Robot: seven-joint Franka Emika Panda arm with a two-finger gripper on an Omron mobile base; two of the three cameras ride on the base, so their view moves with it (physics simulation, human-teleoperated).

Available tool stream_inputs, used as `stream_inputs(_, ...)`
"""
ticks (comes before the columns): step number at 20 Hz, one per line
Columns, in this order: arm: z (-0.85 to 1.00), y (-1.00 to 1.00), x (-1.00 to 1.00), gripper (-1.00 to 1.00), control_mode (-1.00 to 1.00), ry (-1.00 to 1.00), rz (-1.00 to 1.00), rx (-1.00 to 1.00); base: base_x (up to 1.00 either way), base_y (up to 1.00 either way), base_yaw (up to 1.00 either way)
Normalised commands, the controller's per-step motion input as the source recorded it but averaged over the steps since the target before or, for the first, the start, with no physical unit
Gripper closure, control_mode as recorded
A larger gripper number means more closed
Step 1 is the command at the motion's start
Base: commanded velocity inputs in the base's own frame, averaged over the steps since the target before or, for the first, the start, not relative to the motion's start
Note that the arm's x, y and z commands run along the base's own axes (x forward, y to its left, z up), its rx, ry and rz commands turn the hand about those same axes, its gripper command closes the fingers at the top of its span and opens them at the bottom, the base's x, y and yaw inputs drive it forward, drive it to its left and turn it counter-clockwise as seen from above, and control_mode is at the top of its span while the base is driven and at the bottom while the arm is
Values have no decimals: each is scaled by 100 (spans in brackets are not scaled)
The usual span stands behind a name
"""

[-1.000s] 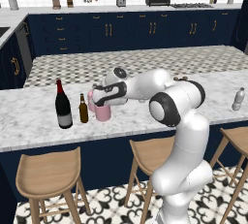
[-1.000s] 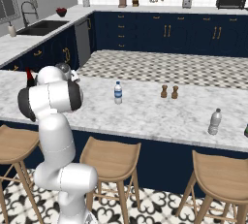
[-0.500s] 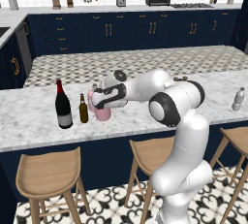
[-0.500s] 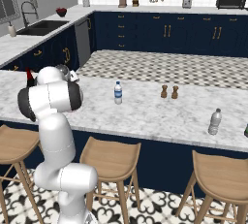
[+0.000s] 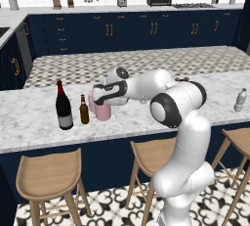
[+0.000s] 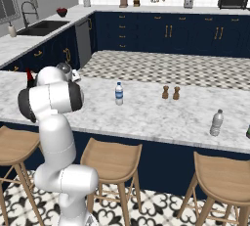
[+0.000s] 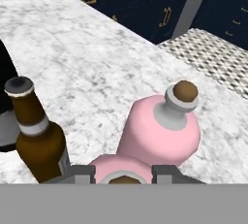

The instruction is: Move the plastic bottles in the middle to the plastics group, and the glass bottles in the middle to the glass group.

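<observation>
Hand view: gripper (image 7: 123,173) clamped on squat pink bottle (image 7: 121,168) w/ brown stopper.

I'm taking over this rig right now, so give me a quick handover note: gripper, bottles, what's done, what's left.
Gripper: shut on a pink bottle, standing beside the beer bottle and wine bottle.
Second pink bottle stands on the counter just behind it.
Done: both pink bottles are at the glass group; release is pending.
Left: blue-labelled water bottle is mid-counter; take it to the greyish plastic bottle at the far end.
</observation>
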Motion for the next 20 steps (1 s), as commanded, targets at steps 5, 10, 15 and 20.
stream_inputs(5,1,0,6,100,-100,12,0,4,0,0,0)
stream_inputs(10,-1,0,0,100,-100,-1,0,0,0,0,0)
stream_inputs(15,0,0,0,-100,-100,-1,0,0,0,0,0)
stream_inputs(20,0,0,0,-100,-100,0,0,0,0,0,0)
